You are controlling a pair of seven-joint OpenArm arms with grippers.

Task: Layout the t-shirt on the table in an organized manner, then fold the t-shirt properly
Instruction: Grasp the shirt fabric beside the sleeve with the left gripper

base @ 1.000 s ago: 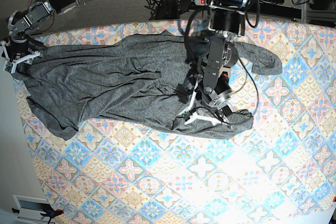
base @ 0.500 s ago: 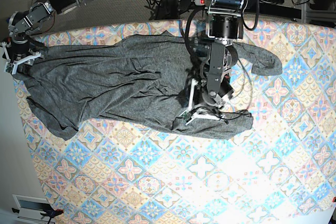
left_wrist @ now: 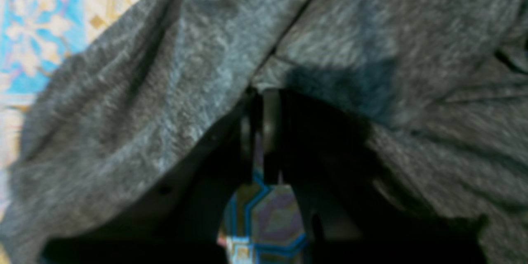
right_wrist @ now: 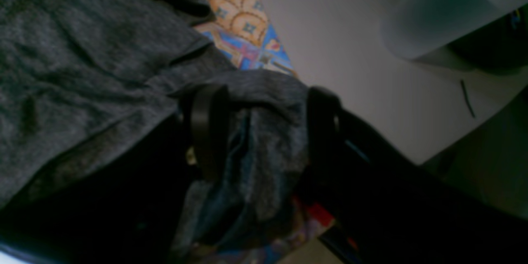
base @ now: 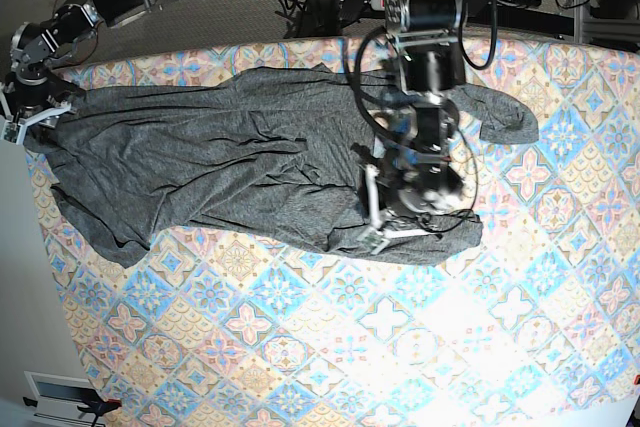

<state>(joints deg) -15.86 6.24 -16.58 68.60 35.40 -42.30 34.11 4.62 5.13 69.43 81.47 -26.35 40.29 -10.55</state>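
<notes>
- Left wrist view: the left hand (left_wrist: pixel 259 132) has its two dark fingers pressed nearly together, clenched on a fold of the t-shirt (left_wrist: pixel 173 74). The grey knit lies low around the fingertips, and a patch of the patterned worktop (left_wrist: pixel 268 214) shows through the gap beneath. More of the blue and cream tile pattern shows at the upper left edge. The picture is blurred, so finer detail cannot be told.
- Right wrist view: the right hand (right_wrist: pixel 264 132) has its fingers (right_wrist: pixel 206 128) standing wide, with the t-shirt (right_wrist: pixel 82 62) lying beyond them; it is grasping nothing. The hand is at the very edge of the worktop (right_wrist: pixel 239 24), with plain pale floor (right_wrist: pixel 342 49) beyond.
- Base view: the t-shirt (base: pixel 220 167) lies stretched lengthwise across the far part of the worktop (base: pixel 400 347), wrinkled, one sleeve reaching toward the right. The right hand (base: pixel 25 119) hovers open over the cloth's end at the far left edge. The left hand (base: pixel 385 232) sits at the shirt's near hem, right of centre.
</notes>
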